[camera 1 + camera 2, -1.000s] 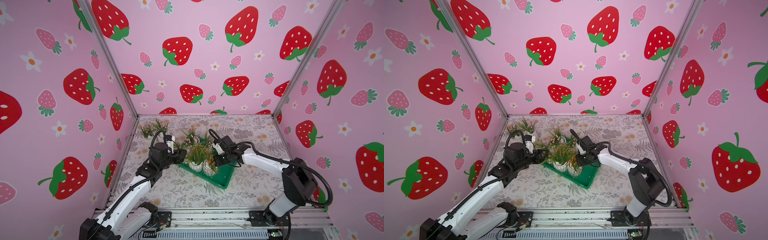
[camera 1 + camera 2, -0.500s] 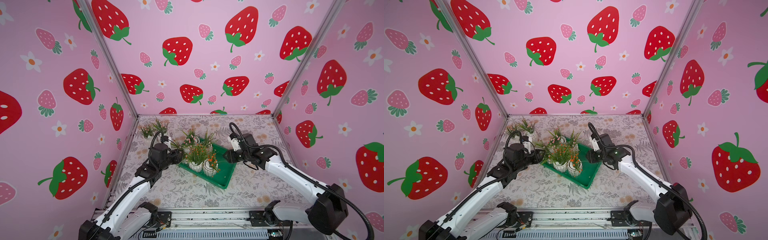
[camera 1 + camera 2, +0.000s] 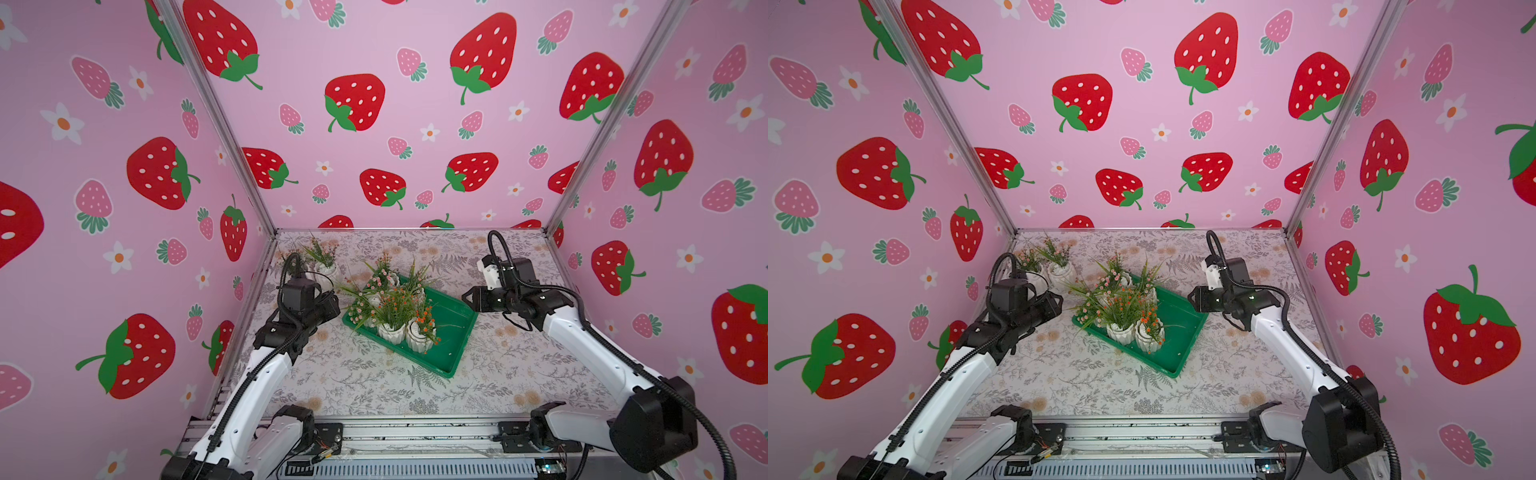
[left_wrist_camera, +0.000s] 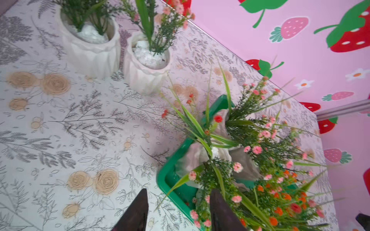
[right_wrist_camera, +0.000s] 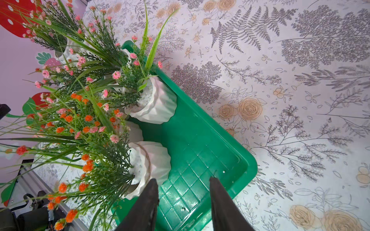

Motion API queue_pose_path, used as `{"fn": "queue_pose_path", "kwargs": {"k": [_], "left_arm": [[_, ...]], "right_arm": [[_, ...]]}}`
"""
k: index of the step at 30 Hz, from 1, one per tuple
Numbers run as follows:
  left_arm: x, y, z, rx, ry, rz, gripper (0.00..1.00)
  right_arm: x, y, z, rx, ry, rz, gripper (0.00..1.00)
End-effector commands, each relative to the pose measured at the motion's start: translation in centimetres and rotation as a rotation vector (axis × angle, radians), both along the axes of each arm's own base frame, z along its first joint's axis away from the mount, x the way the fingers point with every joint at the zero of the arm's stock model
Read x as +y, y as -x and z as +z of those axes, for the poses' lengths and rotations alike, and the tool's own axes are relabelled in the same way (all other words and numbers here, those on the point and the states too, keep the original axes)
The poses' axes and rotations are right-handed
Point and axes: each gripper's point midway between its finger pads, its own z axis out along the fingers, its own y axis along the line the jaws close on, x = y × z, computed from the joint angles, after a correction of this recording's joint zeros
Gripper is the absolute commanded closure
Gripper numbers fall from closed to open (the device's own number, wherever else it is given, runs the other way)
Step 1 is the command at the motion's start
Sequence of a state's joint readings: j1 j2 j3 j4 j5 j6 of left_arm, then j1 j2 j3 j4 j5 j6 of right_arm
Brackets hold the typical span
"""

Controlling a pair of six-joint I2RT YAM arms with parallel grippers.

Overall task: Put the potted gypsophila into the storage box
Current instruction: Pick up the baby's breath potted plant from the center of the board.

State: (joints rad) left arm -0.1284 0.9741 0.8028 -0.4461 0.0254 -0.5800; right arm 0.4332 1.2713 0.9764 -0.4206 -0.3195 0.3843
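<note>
Left arm and right arm stretch toward the box in mid-frame; left hand and right hand are spread, empty.

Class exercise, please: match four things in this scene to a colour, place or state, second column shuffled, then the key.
1. storage box
2. orange-flowered pot
3. far-corner pot
4. right gripper

A. on the table, outside the box
B. open, empty
C. green
D. inside the box

Pairs: 1-C, 2-D, 3-A, 4-B
</note>
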Motion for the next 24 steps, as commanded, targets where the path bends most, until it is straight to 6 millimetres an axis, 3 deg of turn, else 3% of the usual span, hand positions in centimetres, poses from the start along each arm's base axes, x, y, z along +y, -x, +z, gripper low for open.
{"fn": "queue_pose_path", "kwargs": {"k": [1, 12, 18, 24], "left_arm": [[2.5, -0.2, -0.2, 0.061, -0.017, 0.084, 0.48], [10.1, -4.4, -4.7, 0.135, 0.090, 0.299, 0.49], [12.6, -5.8, -5.3, 0.114, 0.170, 0.356, 0.50], [14.8, -6.5, -5.7, 0.102, 0.211, 0.379, 0.52]], "right_arm": [[0.6, -0.2, -0.3, -0.002, -0.023, 0.039, 0.56], [1.4, -1.1, -0.9, 0.014, -0.027, 0.071, 0.56], [1.0, -1.6, -1.2, 0.014, 0.006, 0.059, 0.55], [2.6, -2.3, -0.4, 0.063, -0.139, 0.108, 0.55]]}}
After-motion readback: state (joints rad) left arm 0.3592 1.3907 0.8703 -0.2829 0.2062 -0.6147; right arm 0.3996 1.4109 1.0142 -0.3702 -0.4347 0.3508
